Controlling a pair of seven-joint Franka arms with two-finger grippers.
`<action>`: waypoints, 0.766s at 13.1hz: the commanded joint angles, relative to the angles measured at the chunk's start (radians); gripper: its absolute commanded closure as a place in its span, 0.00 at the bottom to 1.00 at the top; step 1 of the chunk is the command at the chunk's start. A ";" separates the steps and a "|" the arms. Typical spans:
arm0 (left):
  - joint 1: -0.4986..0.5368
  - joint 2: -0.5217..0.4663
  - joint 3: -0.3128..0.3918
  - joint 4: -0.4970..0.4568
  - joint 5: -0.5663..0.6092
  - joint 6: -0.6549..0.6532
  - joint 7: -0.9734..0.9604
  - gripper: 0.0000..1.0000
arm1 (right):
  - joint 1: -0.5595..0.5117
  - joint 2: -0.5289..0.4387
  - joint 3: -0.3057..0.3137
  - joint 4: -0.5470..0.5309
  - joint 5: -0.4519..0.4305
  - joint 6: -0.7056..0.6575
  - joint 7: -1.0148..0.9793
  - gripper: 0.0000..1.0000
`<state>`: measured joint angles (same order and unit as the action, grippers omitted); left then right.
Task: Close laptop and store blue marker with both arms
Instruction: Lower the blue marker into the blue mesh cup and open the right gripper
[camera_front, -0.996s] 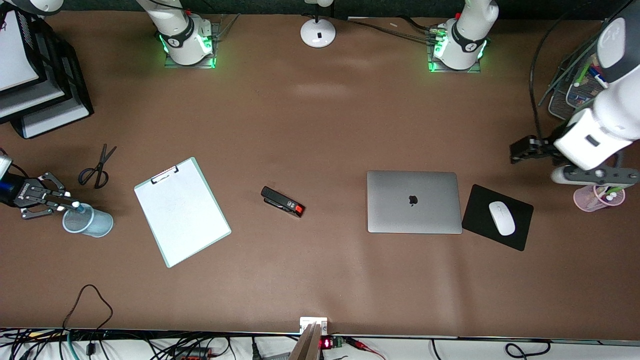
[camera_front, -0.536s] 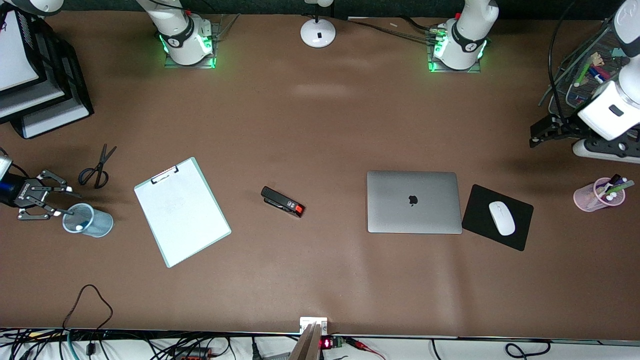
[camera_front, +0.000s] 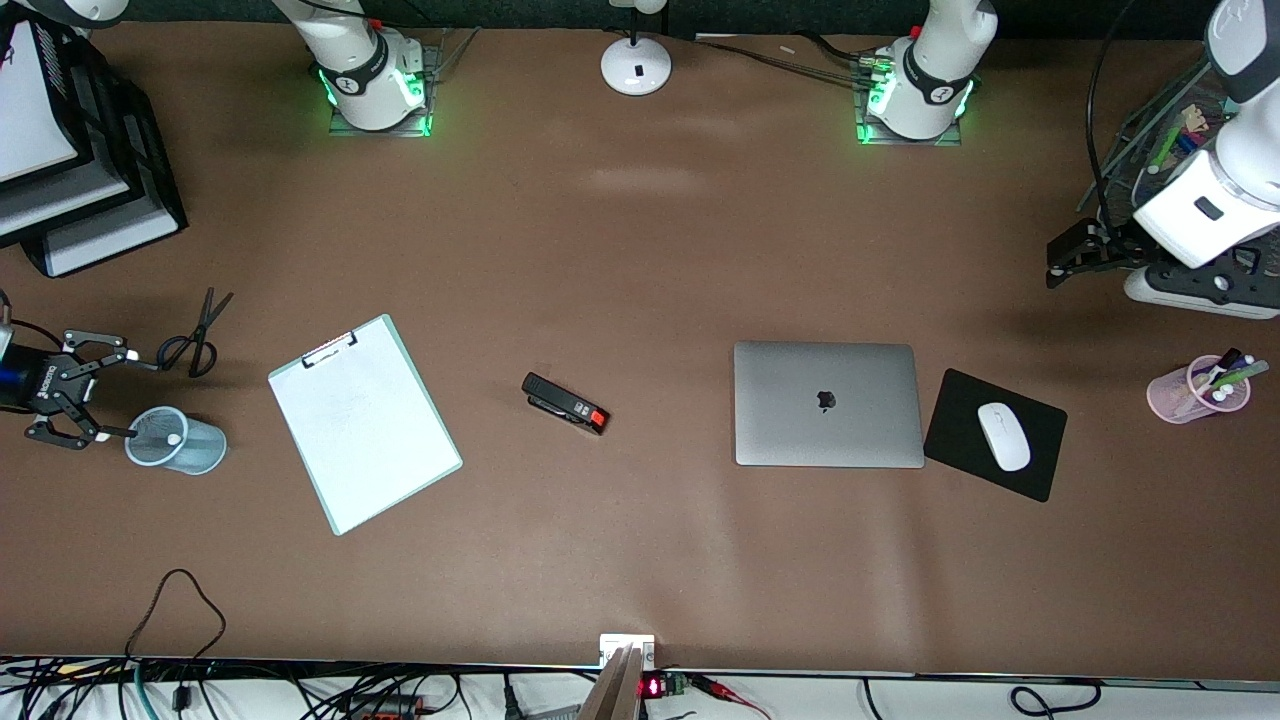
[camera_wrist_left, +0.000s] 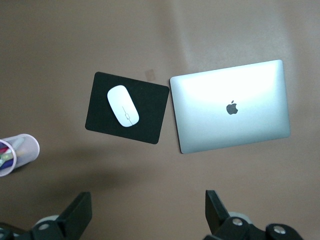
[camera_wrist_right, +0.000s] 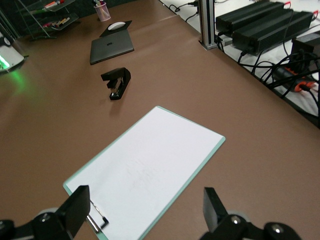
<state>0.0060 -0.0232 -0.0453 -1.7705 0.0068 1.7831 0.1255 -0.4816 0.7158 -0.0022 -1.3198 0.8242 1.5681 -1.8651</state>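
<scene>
Now the brown bench carries the laptop, its lid shut flat, with the black mouse pad just beside it at 3 o'clock. The left end effector hangs over bare bench at the pad's 1 o'clock, spread wide and empty. The right end effector gapes wide just beside the pale blue cup, at its 9 o'clock. The blue marker stands in that cup, white end up
</scene>
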 joint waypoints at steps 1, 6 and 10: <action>-0.001 -0.012 -0.005 0.019 0.025 -0.027 0.016 0.00 | 0.059 -0.083 0.002 0.010 -0.103 -0.013 0.214 0.00; -0.001 -0.012 -0.005 0.026 0.025 -0.045 0.023 0.00 | 0.181 -0.121 0.001 0.039 -0.278 -0.013 0.643 0.00; 0.003 -0.011 -0.004 0.025 0.024 -0.047 0.025 0.00 | 0.267 -0.186 0.004 0.039 -0.430 -0.016 0.906 0.00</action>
<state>0.0051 -0.0304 -0.0498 -1.7603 0.0125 1.7591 0.1270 -0.2478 0.5766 0.0031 -1.2853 0.4609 1.5661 -1.0662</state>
